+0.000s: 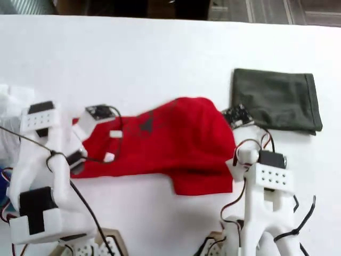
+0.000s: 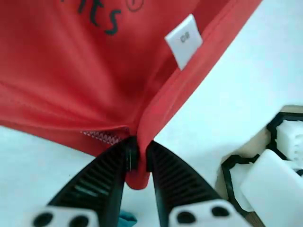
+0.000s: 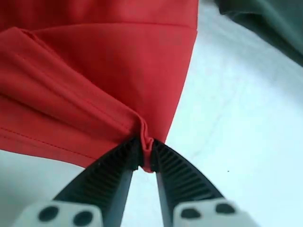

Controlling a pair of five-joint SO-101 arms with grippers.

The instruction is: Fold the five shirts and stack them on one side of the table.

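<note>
Red shirt (image 1: pixel 176 144), in left pincer (image 2: pixel 138 158), right pincer (image 3: pixel 146 153)

The red shirt (image 1: pixel 176 144) is showing solid red, carrying dark printed lettering and a white label (image 2: pixel 183 40). The folded shirt (image 1: pixel 277 100) is showing plain dark green. The worktop (image 1: pixel 160 58) is showing white. The left claw (image 2: pixel 140 152) and right claw (image 3: pixel 146 152) are showing ribbed black fingers on white bodies.

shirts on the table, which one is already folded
The dark green shirt, a neat flat rectangle toward the table's right side. The red shirt lies spread and rumpled, its edges pinched by the left hand and the right hand.
</note>
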